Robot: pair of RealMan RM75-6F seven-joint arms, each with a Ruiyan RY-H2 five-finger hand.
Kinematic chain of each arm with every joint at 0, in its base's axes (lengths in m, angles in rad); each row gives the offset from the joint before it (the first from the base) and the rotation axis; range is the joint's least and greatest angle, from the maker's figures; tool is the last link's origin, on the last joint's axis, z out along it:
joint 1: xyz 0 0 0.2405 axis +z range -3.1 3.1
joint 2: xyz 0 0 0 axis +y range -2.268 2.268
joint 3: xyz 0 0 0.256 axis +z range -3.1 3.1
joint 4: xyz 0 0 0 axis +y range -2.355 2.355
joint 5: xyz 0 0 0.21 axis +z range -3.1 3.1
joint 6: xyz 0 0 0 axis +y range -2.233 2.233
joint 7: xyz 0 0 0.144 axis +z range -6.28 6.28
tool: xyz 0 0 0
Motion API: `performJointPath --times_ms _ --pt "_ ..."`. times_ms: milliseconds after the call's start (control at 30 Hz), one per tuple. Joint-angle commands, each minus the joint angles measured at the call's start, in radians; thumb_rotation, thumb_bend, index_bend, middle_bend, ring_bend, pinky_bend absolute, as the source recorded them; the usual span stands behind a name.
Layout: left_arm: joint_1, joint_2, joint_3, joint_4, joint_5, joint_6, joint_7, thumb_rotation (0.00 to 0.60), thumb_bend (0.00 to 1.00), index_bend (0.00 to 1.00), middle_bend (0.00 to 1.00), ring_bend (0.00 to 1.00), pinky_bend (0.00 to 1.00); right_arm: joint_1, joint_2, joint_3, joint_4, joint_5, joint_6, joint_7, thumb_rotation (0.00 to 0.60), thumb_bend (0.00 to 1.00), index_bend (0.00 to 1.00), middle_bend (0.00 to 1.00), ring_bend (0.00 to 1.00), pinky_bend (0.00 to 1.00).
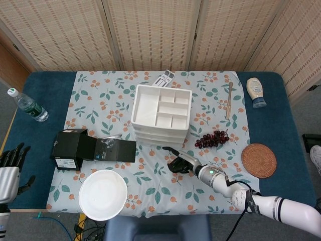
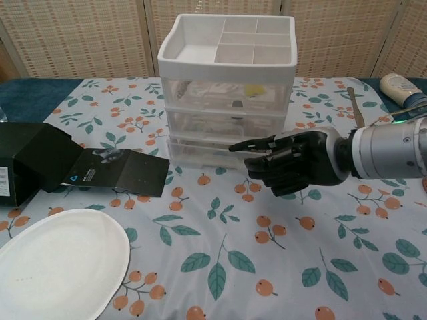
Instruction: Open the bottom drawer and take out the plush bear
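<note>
The right hand (image 2: 293,163), fingers apparently curled around nothing, hovers before the closed bottom drawer (image 2: 207,152) of the white plastic three-drawer cabinet (image 2: 227,87).

Table (image 1: 271,128) topped in dark blue, floral cloth (image 1: 95,95) spread over middle. On cloth: white drawer unit (image 1: 161,114) at centre, black open box (image 1: 80,148) centre left, white plate (image 1: 103,194) lower left, grapes (image 1: 211,138) right of unit, slim stick (image 1: 229,100) upper right. On blue: water bottle (image 1: 27,105) far left, sauce bottle (image 1: 256,91) upper right, woven coaster (image 1: 259,160) at right.
</note>
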Motion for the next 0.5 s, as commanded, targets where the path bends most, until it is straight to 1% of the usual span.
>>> performJointPath --times_ms 33,133,233,500 --pt "-0.001 0.0 0.001 -0.001 0.0 -0.002 0.002 0.6 0.26 0.1 0.07 0.12 0.11 0.034 0.027 -0.057 -0.008 0.015 0.074 -0.06 0.6 0.62 0.0 0.87 1.0 1.0" --pt "-0.003 -0.002 0.001 -0.003 0.0 -0.003 0.005 0.6 0.26 0.1 0.07 0.12 0.11 0.075 0.035 -0.105 -0.004 0.077 0.106 -0.091 0.6 0.62 0.0 0.87 1.0 1.0" --pt "-0.004 -0.004 0.0 -0.004 0.0 -0.004 0.008 0.6 0.26 0.1 0.07 0.12 0.11 0.103 0.031 -0.133 0.003 0.11 0.136 -0.116 0.6 0.63 0.0 0.87 1.0 1.0" --pt "-0.003 -0.002 0.0 -0.011 -0.004 -0.003 0.015 0.6 0.26 0.1 0.07 0.12 0.11 0.146 0.021 -0.164 0.026 0.171 0.174 -0.145 0.6 0.63 0.0 0.87 1.0 1.0"
